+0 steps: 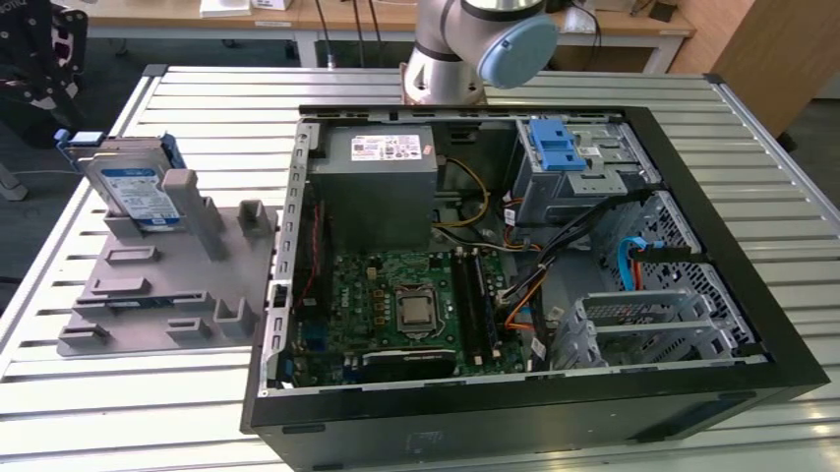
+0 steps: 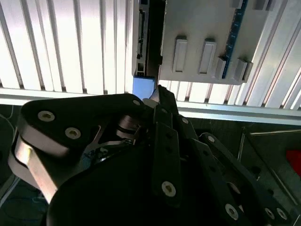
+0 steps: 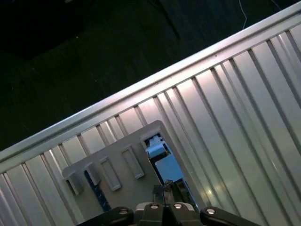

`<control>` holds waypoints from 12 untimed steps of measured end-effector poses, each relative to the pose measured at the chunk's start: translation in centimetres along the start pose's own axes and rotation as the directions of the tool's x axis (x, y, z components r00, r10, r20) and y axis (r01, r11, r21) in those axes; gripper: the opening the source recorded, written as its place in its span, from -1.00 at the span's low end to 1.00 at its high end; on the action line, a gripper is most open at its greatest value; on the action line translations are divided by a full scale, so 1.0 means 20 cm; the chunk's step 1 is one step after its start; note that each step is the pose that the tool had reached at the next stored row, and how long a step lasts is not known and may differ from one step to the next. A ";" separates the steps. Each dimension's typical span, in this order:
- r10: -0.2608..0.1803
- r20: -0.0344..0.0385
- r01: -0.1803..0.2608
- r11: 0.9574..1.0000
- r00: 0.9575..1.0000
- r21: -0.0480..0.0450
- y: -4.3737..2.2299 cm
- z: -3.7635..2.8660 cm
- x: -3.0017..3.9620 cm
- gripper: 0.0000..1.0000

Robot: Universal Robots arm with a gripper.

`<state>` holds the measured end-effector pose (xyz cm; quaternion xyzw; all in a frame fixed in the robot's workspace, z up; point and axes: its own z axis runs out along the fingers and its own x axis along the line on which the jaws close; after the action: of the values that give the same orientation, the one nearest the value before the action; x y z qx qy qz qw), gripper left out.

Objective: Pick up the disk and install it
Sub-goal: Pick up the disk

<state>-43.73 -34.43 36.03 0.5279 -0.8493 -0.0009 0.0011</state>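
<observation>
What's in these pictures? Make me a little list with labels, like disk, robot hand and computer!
disk: standing on edge in the grey holder
gripper: up above the disk, not touching it
computer case: open, lying on the slatted table
drive cage: inside the case, blue latch on top
task: disk not picked up yet

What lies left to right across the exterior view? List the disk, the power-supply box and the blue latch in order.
disk → grey power-supply box → blue latch
</observation>
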 end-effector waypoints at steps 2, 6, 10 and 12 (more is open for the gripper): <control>-0.042 0.000 0.042 0.999 0.999 0.000 0.000 0.002 0.000 -0.79; -0.049 0.000 0.049 0.999 0.999 0.000 0.000 0.002 0.000 -0.79; -0.049 0.000 0.049 0.999 0.999 0.000 0.000 0.002 0.000 -0.79; -0.049 0.000 0.049 0.999 0.999 0.000 0.000 0.002 0.000 -0.79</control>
<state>-43.73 -34.43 36.00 0.5487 -0.8360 -0.0010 0.0013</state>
